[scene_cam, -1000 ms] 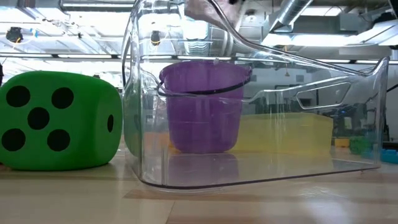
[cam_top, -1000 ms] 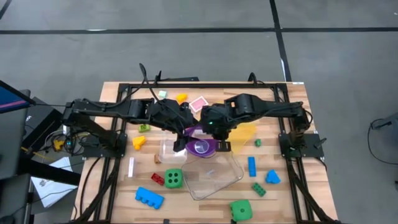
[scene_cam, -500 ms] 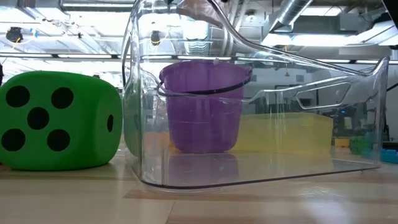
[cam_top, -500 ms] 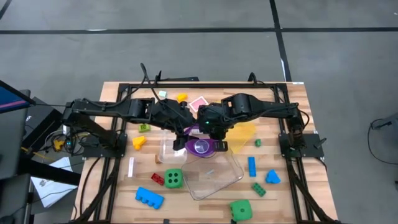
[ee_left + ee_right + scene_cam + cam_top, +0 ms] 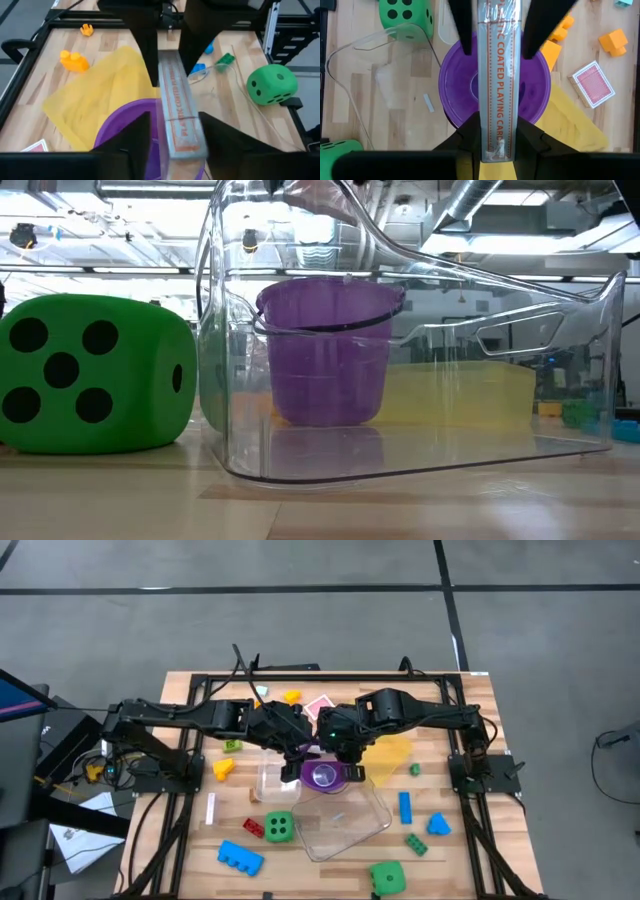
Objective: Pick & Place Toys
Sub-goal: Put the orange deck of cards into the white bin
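So here's what we're looking at: both arms meet right over the purple cup, and the thing between them isn't a toy at all. It's a wrapped card box, sitting above the cup's mouth. Its long axis runs straight from one claw to the other, across the middle of the cup.

The right gripper is pinched tight on one end of the box. The left gripper straddles the other end, but we can't tell whether it's actually clamped.

Our guess is the next move hinges on that, since the box goes wherever the firm grip takes it.

The toys are all loose on the table around the cup, none in it that we can see. Here's our count:

- **Green dice:** two, one die on the left arm's side of the cup and the other die well past it.
- **Blue pieces:** three, with two on the right arm's side, including one blue brick.
- **Red brick:** one red brick, beside the nearer die.
- **Yellow bits:** at least four, on both arms' sides.
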`<control>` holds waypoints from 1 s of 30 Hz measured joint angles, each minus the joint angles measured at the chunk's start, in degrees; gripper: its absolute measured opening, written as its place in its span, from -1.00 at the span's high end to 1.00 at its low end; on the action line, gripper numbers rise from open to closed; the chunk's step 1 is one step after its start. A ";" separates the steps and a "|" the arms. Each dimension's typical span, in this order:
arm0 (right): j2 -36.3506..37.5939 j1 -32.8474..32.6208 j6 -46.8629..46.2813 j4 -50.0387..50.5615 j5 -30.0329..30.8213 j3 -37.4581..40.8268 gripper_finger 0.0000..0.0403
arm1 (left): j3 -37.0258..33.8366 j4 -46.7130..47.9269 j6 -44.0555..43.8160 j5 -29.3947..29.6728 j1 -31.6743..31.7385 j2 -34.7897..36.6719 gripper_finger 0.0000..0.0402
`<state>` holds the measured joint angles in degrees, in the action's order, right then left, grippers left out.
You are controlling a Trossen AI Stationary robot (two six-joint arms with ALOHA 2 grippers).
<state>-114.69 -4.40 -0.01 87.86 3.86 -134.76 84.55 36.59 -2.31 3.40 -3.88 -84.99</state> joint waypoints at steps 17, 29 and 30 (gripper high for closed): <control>1.03 0.89 -3.04 -0.86 0.68 0.07 0.42 | -0.07 5.48 -2.48 2.15 1.06 1.40 0.70; 12.23 3.93 -9.45 -1.20 2.42 -0.07 0.05 | -2.37 15.48 -4.27 2.48 2.73 11.88 0.70; 13.31 4.05 -10.28 -1.32 3.67 -0.07 0.04 | -3.79 15.87 -5.13 2.43 2.73 13.41 0.70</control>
<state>-101.38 -0.35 -10.29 86.54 7.53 -134.83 80.76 52.46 -7.45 5.82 -1.15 -71.58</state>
